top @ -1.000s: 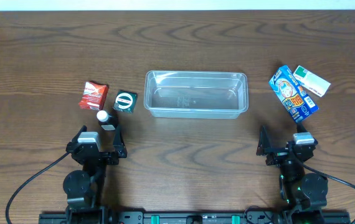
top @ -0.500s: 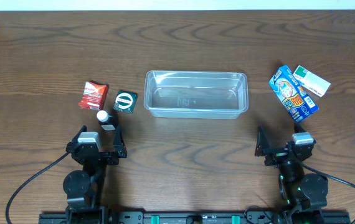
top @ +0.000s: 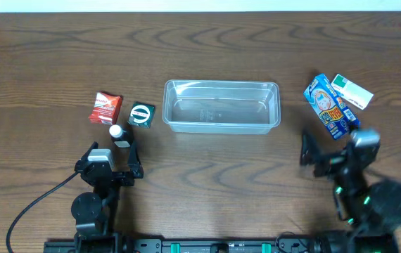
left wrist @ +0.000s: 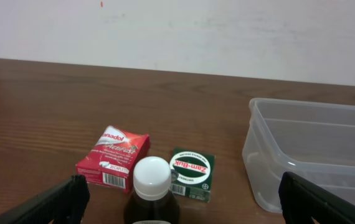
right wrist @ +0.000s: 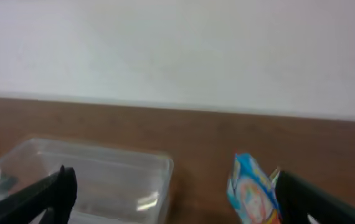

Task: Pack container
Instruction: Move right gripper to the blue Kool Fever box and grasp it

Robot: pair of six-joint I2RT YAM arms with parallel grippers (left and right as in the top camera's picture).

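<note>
The clear plastic container (top: 221, 105) stands empty at the table's middle. It also shows in the left wrist view (left wrist: 314, 155) and the right wrist view (right wrist: 84, 174). My left gripper (top: 110, 158) is open and empty, just in front of a dark bottle with a white cap (top: 118, 133) (left wrist: 152, 190). A red box (top: 106, 107) (left wrist: 114, 157) and a green Zam-Buk box (top: 141, 114) (left wrist: 191, 174) lie beyond the bottle. My right gripper (top: 331, 151) is open and empty, blurred, close in front of a blue packet (top: 332, 107) (right wrist: 252, 193).
A white and green box (top: 352, 92) lies at the far right, touching the blue packet. A pale wall rises behind the table's far edge. Cables run from both arm bases at the front edge.
My right arm has moved forward and to the right, toward the blue packet, and shows blurred. The left arm and all objects have not moved.
</note>
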